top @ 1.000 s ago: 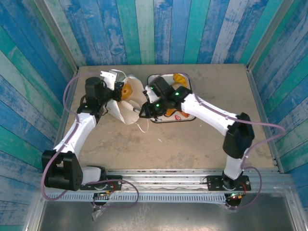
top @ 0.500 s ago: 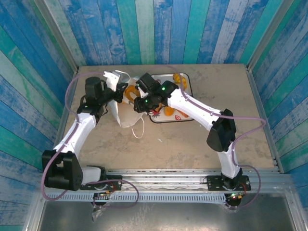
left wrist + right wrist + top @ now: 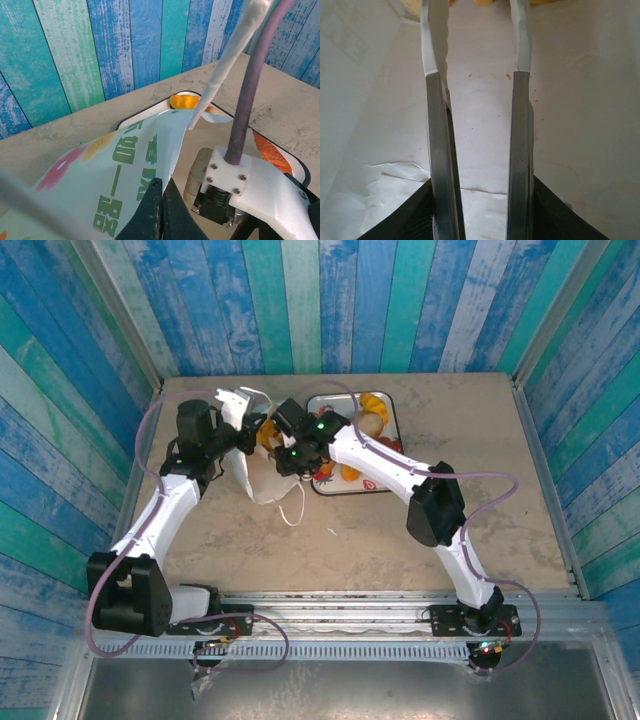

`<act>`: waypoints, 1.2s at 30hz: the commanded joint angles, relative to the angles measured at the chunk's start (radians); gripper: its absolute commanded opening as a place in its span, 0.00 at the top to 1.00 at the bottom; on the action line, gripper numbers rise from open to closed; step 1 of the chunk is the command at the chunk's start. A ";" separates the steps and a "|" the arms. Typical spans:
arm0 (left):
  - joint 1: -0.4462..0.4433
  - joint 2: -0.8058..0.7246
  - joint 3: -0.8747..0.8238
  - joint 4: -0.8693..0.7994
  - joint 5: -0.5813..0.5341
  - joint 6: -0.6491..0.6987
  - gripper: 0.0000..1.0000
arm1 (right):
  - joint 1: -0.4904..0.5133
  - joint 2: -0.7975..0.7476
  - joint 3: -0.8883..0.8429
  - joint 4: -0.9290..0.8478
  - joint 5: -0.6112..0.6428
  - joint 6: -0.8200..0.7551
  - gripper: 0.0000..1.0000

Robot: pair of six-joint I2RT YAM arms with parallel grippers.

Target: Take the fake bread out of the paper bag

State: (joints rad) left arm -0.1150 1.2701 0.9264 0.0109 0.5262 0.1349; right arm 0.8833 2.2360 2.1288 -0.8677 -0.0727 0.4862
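Task is partway done, as you can judge from the layout.

- Done: some bread [image 3: 372, 405] already lies on the tray [image 3: 292, 162], which sits on the tabletop [image 3: 400, 540] just right of the paper bag [image 3: 255, 480]. One orange piece is at the tray's far edge and another toward its near side. The right arm crosses the tray's middle, so you cannot take a full count.
- Left to do: at least one orange piece [image 3: 265, 430] shows in the bag's mouth. The right wrist view shows yellow-orange shapes at the far end of the bag's white interior, beyond the tong tips. How many remain inside cannot be told.

Containers:
- Bag: slumped on the tabletop at far left and touching the tray's left side. Its mouth is lifted and a loop handle [image 3: 290, 510] trails toward the near side.
- Tray: flat, holding bread only as far as can be seen.

Fingers:
- Left fingers [image 3: 150, 210]: pinched tight on the bag's printed edge, holding the mouth up.
- Right fingers [image 3: 417, 215]: part open on the metal tongs [image 3: 437, 150], reaching inside the bag. The tong arms stand apart with nothing between them, and the tips sit just short of the bread.

Judgement: this is a reach for the next piece, with no grasp made yet. Expect crumpled paper near the tips to snag.
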 commanded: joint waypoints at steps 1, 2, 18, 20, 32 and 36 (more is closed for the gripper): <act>0.000 -0.036 0.033 -0.002 0.029 0.012 1.00 | 0.007 0.005 0.050 0.032 0.040 -0.003 0.56; 0.000 -0.035 0.032 -0.002 0.030 0.012 1.00 | 0.005 0.008 0.053 0.039 0.042 -0.003 0.56; 0.000 -0.032 0.037 0.001 0.050 0.009 1.00 | 0.006 0.053 0.063 0.132 0.033 -0.004 0.57; 0.000 -0.032 0.034 0.001 0.054 0.010 1.00 | 0.006 0.070 0.077 0.132 0.035 -0.007 0.55; -0.001 -0.027 0.036 0.001 0.067 0.006 1.00 | 0.005 0.126 0.116 0.131 0.019 -0.021 0.57; -0.001 -0.027 0.035 0.001 0.063 0.006 1.00 | 0.005 0.139 0.115 0.133 0.003 -0.020 0.65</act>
State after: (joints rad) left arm -0.1036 1.2701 0.9298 -0.0051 0.5190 0.1349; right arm 0.8833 2.3425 2.2230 -0.7544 -0.0532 0.4736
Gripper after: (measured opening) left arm 0.045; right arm 0.359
